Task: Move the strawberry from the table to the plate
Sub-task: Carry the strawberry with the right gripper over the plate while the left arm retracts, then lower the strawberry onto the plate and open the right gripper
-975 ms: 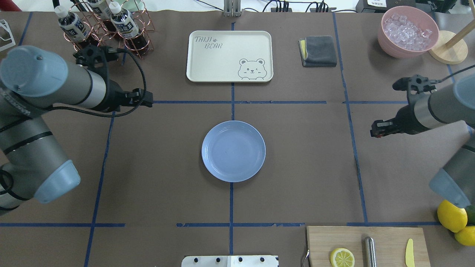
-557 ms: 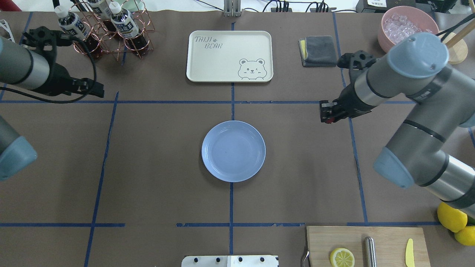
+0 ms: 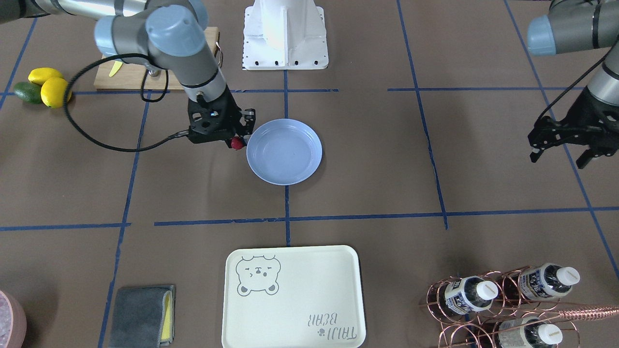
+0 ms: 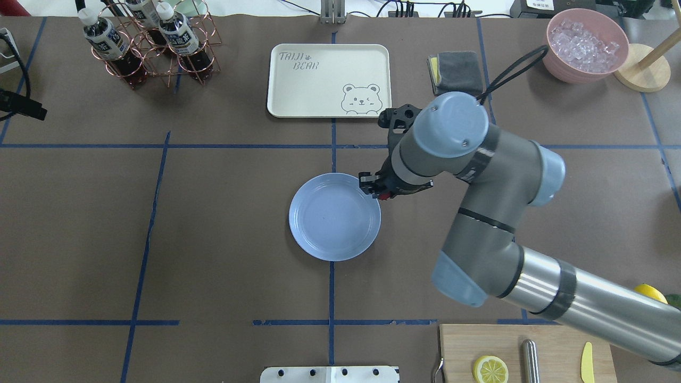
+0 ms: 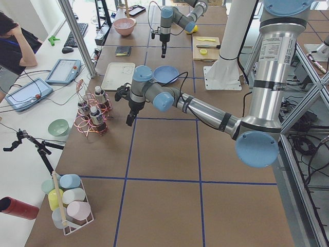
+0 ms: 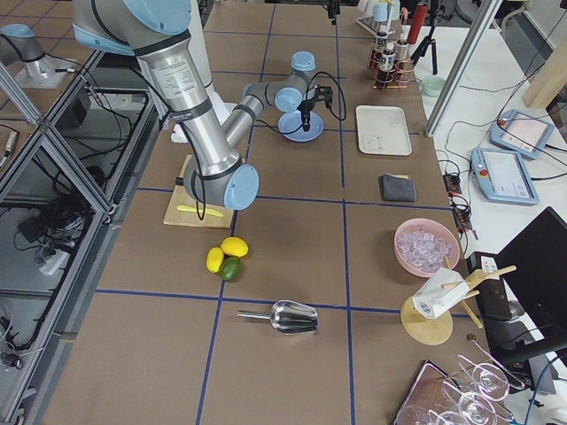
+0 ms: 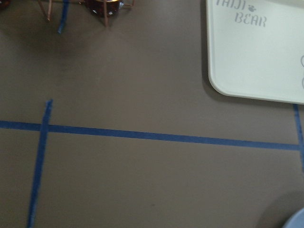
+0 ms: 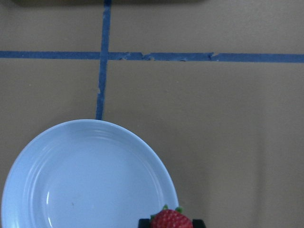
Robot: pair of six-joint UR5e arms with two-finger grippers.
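Observation:
The strawberry (image 8: 171,220) is a small red berry with green cap tips, and my right gripper (image 3: 236,140) is shut on it. It hangs at the edge of the light blue plate (image 4: 334,216), by the rim nearest my right side. From overhead only a red speck (image 4: 384,196) shows under the gripper (image 4: 379,191). The plate (image 3: 284,152) is empty and sits mid-table (image 4: 213,239) on brown paper with blue tape lines. My left gripper (image 3: 560,155) stands open and empty, far off on the robot's left side.
A cream bear tray (image 4: 329,80) lies beyond the plate. A copper rack of bottles (image 4: 149,42) stands at the back left, a grey cloth (image 4: 456,73) and a pink bowl of ice (image 4: 585,45) at the back right. A cutting board (image 4: 553,340) with a lemon slice lies at the front right.
My right arm has swung in from the right side to the plate's rim, carrying the strawberry. My left arm has drawn back toward the left edge.

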